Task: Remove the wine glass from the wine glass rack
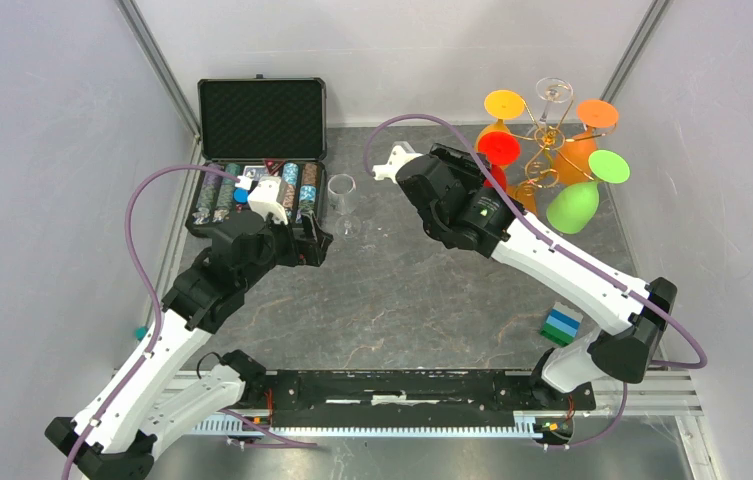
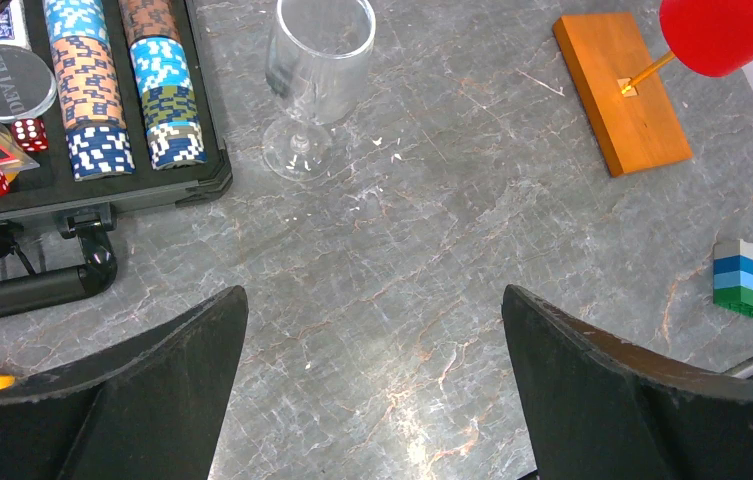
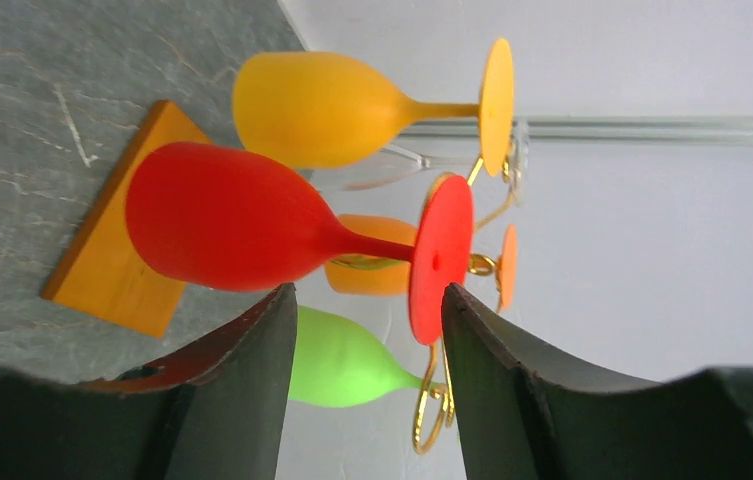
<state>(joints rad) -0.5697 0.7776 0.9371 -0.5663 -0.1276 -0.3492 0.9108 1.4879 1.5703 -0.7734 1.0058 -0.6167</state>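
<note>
The wine glass rack [image 1: 542,135] is a gold wire tree on an orange-brown wooden base [image 3: 112,260] at the back right. Several coloured wine glasses hang upside down from it. A red wine glass [image 3: 222,215] hangs nearest my right gripper [image 3: 367,300], which is open. Its fingertips sit just short of the stem, one beside the bowl and the other against the red foot disc. From above, the right gripper [image 1: 492,178] is beside the red wine glass [image 1: 499,150]. My left gripper [image 2: 374,300] is open over bare table, holding nothing.
A clear glass [image 2: 317,80] stands upright on the table beside the open black chip case [image 1: 262,160]. Yellow [image 3: 322,105], green [image 3: 337,365] and orange [image 1: 577,155] glasses crowd the rack. A small stack of blocks [image 1: 559,325] lies near the right arm's base.
</note>
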